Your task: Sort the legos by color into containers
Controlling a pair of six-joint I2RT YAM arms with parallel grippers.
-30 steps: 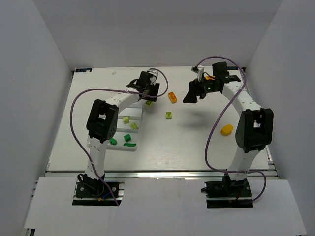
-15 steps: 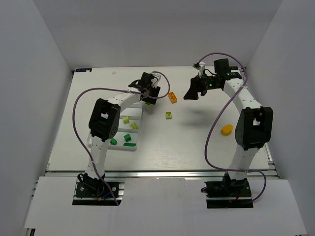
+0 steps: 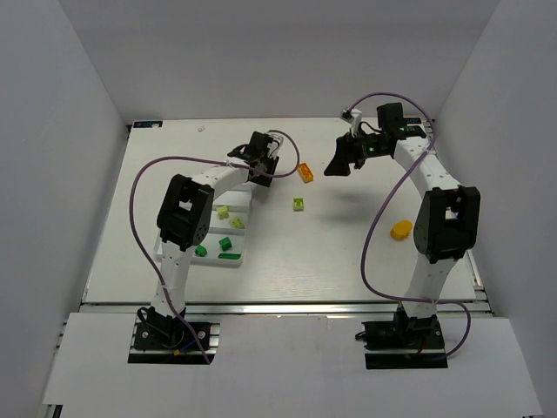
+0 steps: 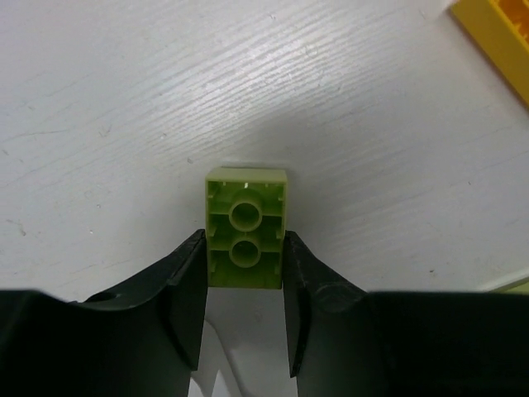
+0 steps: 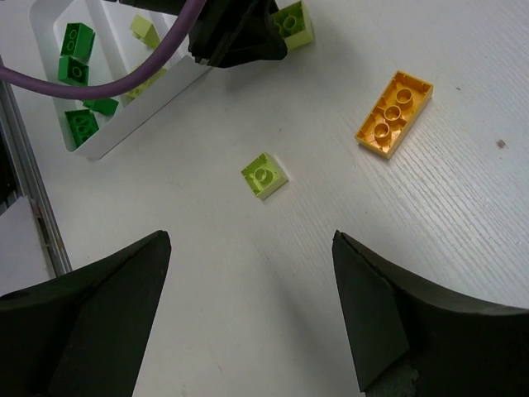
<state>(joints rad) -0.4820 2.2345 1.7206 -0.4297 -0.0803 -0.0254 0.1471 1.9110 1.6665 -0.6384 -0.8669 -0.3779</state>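
My left gripper is shut on a lime brick, low over the table, just past the far end of the white tray. From above, the left gripper hides this brick. It shows beside the left gripper's fingers in the right wrist view. My right gripper is open and empty, raised above the table; from above it is right of an orange brick. A small lime brick lies mid-table. A rounded yellow-orange piece lies at the right.
The tray holds dark green bricks at its near end and lime bricks further back. The right wrist view shows the tray wall, the orange brick and the small lime brick. White walls enclose the table.
The left gripper has moved over the lime brick beside the tray's far end, which now is hidden from above. The right gripper has drawn back a little toward the far side.
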